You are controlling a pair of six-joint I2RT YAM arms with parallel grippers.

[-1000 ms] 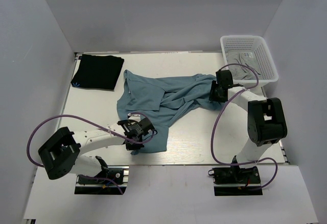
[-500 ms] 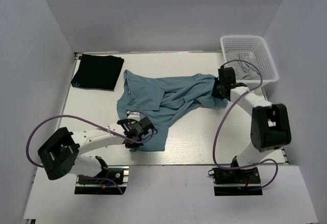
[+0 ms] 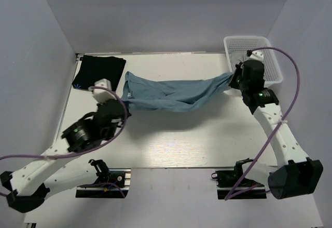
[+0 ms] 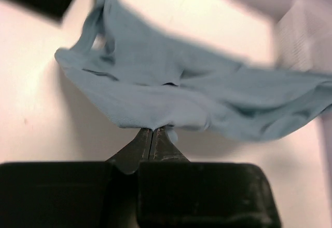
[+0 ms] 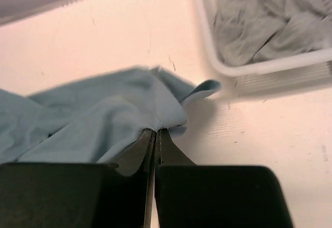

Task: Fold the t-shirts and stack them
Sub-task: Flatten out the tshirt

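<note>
**A:** Starting at the left, what does the overhead view give that the wrist views don't?

**B:** The folded black cloth t-shirt (image 3: 98, 73). It lies flat on the white tabletop (image 3: 181, 139), beyond and left of the left fingers (image 4: 137, 147). The left wrist view catches only a dark corner of it.

**A:** And those fingers?

**B:** They are pressed together, pinching an edge of the dusty teal-blue cloth t-shirt (image 3: 174, 92). It stretches in a sagging band across to the right fingers (image 5: 136, 152), which are likewise clamped on a hem.

**A:** Anything hard to make out?

**B:** From above, both sets of fingertips are hidden under the wrists and the cloth. The left wrist view is blurred. I cannot tell whether the bunched end beyond the left fingers touches the tabletop.

**A:** Containers?

**B:** A white plastic mesh basket (image 5: 207, 51) sits just beyond and right of the right fingers. The right wrist view shows crumpled grey cloth (image 5: 259, 15) inside it, cut off at the frame's edge. From above, the arm covers part of the basket.
</note>
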